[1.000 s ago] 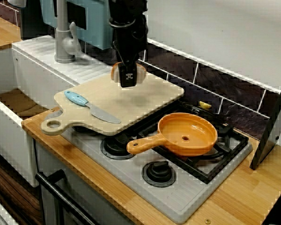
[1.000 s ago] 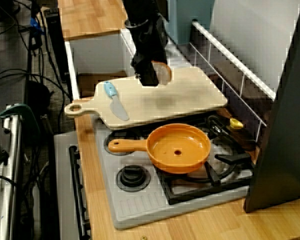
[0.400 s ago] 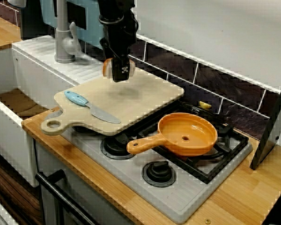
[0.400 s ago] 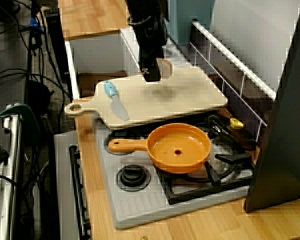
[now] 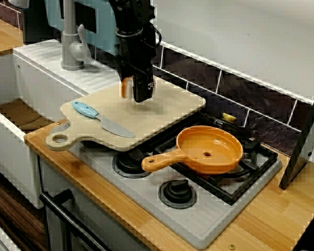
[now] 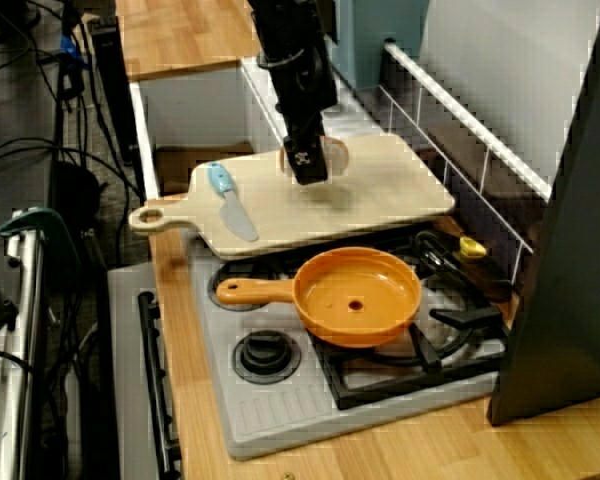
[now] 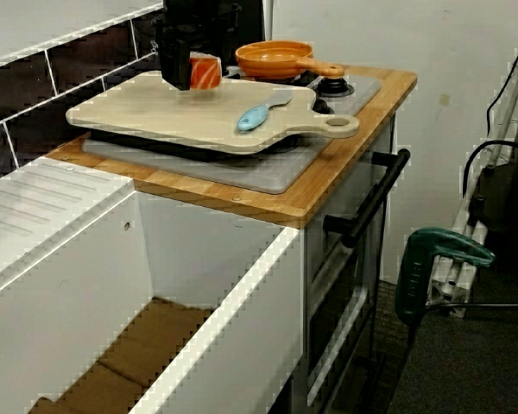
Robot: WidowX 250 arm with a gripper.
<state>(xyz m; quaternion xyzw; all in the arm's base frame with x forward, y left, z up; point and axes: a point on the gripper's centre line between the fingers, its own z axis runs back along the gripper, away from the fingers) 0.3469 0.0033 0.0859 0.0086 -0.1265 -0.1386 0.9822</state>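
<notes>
Gripper (image 7: 188, 76) clamped on salmon piece (image 7: 207, 71) | blocky, orange, pale-striped | upper left, over cutting board (image 7: 147, 116)

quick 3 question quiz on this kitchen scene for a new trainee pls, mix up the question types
1. True or false: the blue-handled toy knife lies inside the round orange frying pan.
2. What is the black pincer shut on? A) the orange block with white stripes B) the knife C) the pan's handle
3. Fill in: the pan rests on the black ____ of the grey hob.

Key: 1 false, the knife lies on the pale wooden cutting board; 2 A; 3 grate.
</notes>
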